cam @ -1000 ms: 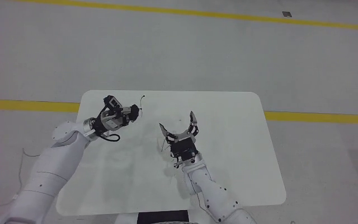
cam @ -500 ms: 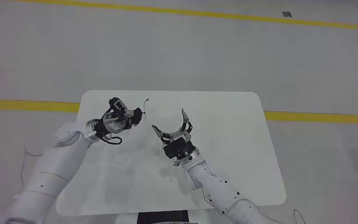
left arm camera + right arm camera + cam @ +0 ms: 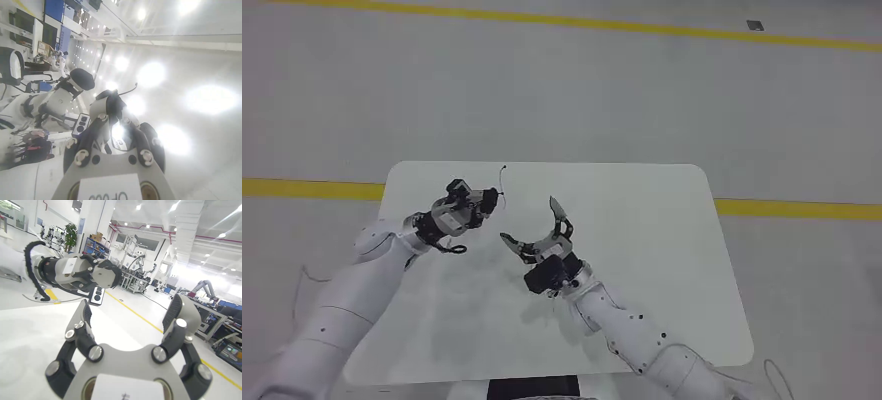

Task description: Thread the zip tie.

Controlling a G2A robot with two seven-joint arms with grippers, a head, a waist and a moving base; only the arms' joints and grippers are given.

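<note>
Up over the far left part of the table (image 3: 662, 200), the left gripper (image 3: 485, 198) is clenched on the thin black zip tie (image 3: 502, 180). Just to its right, the right gripper (image 3: 530, 222) hangs with its fingers spread wide.

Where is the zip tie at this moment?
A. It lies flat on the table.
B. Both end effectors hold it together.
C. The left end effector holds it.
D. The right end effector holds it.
C: the left end effector is shut on the zip tie, whose thin dark end sticks out from it, while the right end effector is open and empty.
</note>
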